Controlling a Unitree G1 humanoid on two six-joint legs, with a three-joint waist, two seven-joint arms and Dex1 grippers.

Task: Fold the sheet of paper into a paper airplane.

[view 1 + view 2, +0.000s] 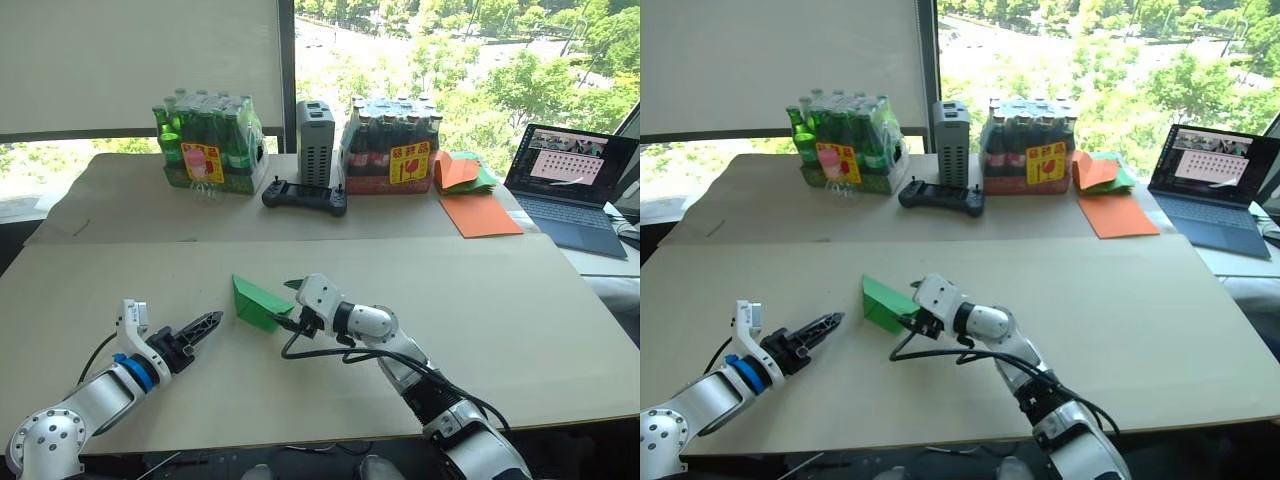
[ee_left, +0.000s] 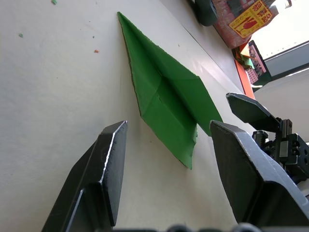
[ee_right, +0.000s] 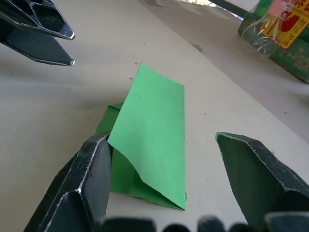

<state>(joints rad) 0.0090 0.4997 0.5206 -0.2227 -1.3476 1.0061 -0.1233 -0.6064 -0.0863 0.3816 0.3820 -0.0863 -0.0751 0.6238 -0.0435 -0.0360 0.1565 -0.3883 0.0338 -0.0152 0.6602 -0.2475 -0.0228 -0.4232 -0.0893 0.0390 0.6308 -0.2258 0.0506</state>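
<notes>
Silver-white jointed arms, black fingers point(image 2: 106, 179); blue ring on the left wrist, black cables along the right.

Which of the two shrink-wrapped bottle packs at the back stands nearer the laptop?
The pack of dark bottles with the red-on-yellow label, right of the grey box. The green bottle pack stands left of that box, farther from the laptop.

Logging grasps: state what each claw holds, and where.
Nothing held. Left claw and right claw are both open beside the folded bright green paper wedge.
</notes>
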